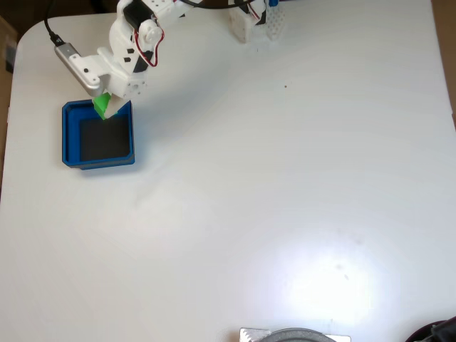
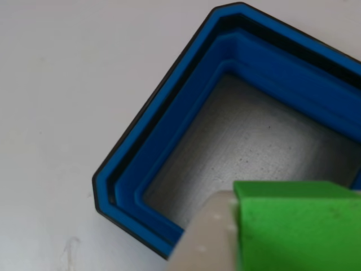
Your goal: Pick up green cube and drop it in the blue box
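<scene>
Now, cube: the green cube (image 2: 293, 226) sits held in the hand (image 1: 108, 107), fingers closed on it.
Place: it hangs over the near wall of the blue box (image 2: 169, 152), above the dark floor.
Good move: slide a bit more to the middle, then open wide.
Worktop (image 1: 285, 199): white and flat all around.

Green cube (image 1: 103, 106) aloft over blue box's (image 1: 69, 135) dark floor.
</scene>
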Motion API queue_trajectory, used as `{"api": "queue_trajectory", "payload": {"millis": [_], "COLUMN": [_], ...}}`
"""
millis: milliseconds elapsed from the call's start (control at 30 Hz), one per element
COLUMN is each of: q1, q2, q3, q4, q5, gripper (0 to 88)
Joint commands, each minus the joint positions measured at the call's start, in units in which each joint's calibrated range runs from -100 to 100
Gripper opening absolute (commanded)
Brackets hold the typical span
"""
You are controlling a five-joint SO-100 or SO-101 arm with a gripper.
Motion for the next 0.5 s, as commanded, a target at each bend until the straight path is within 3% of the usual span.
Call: {"api": "queue_trajectory", "payload": {"millis": [0,467], "q1": [0.4,0.5], "q2": [-0.5,3.7], "q3": [-2.4,-2.3], "q4": [-1.6,-8.8], "q5": [0.2,0.2], "gripper": [1.5,1.5]}}
